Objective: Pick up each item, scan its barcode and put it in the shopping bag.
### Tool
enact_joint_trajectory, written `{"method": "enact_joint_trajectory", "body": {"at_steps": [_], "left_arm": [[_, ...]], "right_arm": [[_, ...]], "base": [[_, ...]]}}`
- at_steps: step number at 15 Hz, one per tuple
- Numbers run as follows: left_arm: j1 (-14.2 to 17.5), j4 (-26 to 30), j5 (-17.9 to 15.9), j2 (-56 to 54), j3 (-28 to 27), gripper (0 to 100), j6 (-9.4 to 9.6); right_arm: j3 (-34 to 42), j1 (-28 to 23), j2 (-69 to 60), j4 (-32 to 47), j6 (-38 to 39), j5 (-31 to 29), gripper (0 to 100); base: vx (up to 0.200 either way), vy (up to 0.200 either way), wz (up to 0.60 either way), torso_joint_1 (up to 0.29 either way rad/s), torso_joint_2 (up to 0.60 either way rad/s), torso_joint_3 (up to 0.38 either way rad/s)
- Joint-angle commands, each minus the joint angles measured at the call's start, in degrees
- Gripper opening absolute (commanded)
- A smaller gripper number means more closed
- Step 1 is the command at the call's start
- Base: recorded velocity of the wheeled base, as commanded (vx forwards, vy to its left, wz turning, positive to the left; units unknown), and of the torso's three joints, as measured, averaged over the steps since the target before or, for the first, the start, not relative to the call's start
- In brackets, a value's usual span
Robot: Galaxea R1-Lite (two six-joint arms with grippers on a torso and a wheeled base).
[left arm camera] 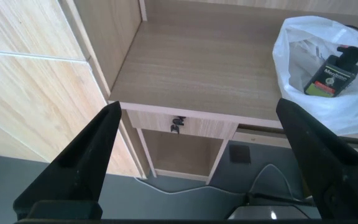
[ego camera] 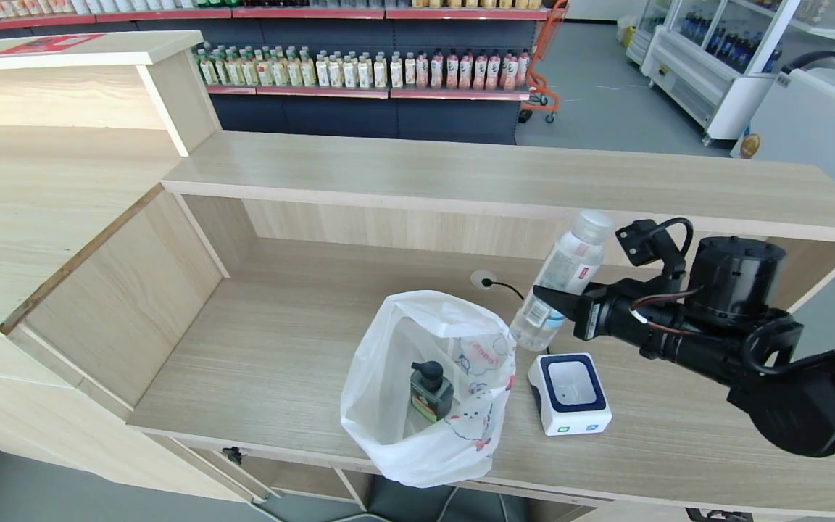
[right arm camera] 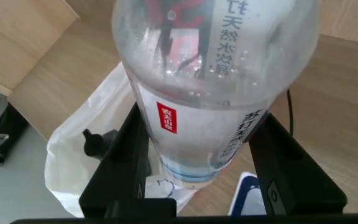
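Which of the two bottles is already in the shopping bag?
The dark pump bottle, standing inside the white shopping bag. The clear water bottle is gripped by the right gripper beside the bag.

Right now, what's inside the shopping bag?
One dark pump bottle sits inside the shopping bag, near its middle. The bag's crumpled near wall covers the floor around the bottle's base, so anything small lying there cannot be seen.

1 water btl (ego camera: pixel 561 279), 1 pump btl (ego camera: pixel 430 391), 1 bag (ego camera: pixel 381 435), 1 scanner (ego camera: pixel 570 394), maybe 25-odd shelf drinks (ego camera: pixel 359 70).
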Motion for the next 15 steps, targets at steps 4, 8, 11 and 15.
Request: {"method": "enact_joint_trajectory", "body": {"at_steps": [4, 8, 11, 15], "left_arm": [[0.1, -0.1, -0.1, 0.0, 0.0, 100, 0.13], [0.1, 0.0, 0.0, 0.0, 0.0, 100, 0.04], [0.1, -0.1, 0.0, 0.0, 0.0, 100, 0.04], [0.1, 0.0, -0.1, 0.0, 0.0, 100, 0.04]], "right_arm": [[-6.7, 4.9, 14.9, -6.8, -2.5, 0.0, 0], [-12.1, 6.1, 22.2, -8.3, -7.3, 0.1, 0], [-15.9, 6.3, 27.0, -9.7, -11.7, 0.0, 0], [-18.5, 7.0, 30.2, -11.8, -12.5, 0.0, 0]], "base": [[0.0, 0.0, 0.0, 0.0, 0.0, 0.0], [0.0, 0.0, 0.0, 0.0, 0.0, 0.0], [0.0, 0.0, 0.0, 0.0, 0.0, 0.0], [0.0, 0.0, 0.0, 0.0, 0.0, 0.0]]}}
